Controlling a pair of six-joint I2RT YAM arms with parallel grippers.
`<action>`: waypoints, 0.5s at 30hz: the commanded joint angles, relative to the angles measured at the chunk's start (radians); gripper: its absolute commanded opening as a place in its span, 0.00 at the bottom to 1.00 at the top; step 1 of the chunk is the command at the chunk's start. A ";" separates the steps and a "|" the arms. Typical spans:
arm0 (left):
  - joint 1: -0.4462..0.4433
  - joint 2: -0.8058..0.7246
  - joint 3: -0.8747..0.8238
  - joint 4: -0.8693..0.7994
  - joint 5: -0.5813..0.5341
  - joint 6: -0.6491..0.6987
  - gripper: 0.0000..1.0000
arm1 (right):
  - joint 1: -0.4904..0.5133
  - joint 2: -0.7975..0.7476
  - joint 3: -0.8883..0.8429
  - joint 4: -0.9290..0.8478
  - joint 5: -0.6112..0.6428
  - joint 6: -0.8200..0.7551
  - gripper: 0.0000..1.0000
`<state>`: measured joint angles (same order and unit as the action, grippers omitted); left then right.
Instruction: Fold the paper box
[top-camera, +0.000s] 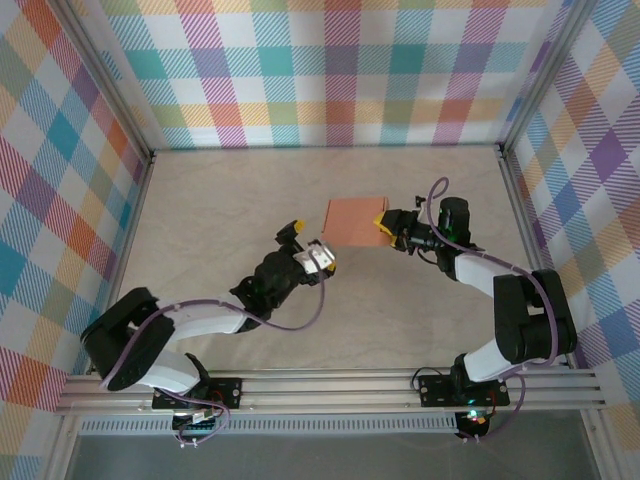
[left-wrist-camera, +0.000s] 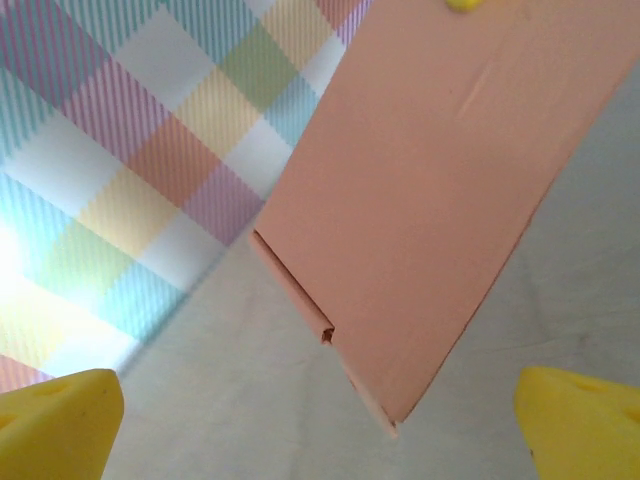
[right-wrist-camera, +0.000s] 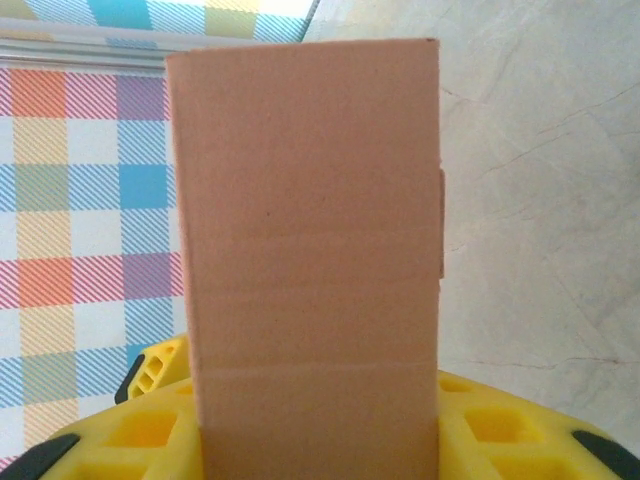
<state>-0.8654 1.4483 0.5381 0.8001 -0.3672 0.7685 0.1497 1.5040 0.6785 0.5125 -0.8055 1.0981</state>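
The pale marbled worktop (top-camera: 220, 200) has the salmon-orange paper box (top-camera: 354, 221) at its middle; the box is lifted off the surface. The right gripper (top-camera: 386, 228) has its jaws pinching the box's right edge. The left gripper (top-camera: 309, 247) is just beside the box's near-left corner, jaws spread apart.

My left arm (top-camera: 190, 335) stretches from the near edge toward the worktop's middle, wrist raised, the left jaws spread wide (yellow fingertips (left-wrist-camera: 55, 425) sit far apart in the wrist view). My right arm (top-camera: 510, 320) rises by the right edge, elbow bent, forearm pointing left, the right jaws clamped on the paper box (top-camera: 355, 220).
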 joint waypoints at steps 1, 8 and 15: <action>-0.046 0.104 0.001 0.233 -0.203 0.273 1.00 | -0.008 -0.034 0.025 0.000 -0.046 0.025 0.38; -0.086 0.347 0.089 0.564 -0.333 0.505 1.00 | -0.007 -0.044 0.013 0.016 -0.073 0.044 0.38; -0.084 0.415 0.138 0.614 -0.338 0.511 0.91 | -0.007 -0.045 -0.003 0.048 -0.087 0.065 0.39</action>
<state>-0.9421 1.8458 0.6437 1.3094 -0.6724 1.2507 0.1497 1.4837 0.6788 0.5152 -0.8585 1.1458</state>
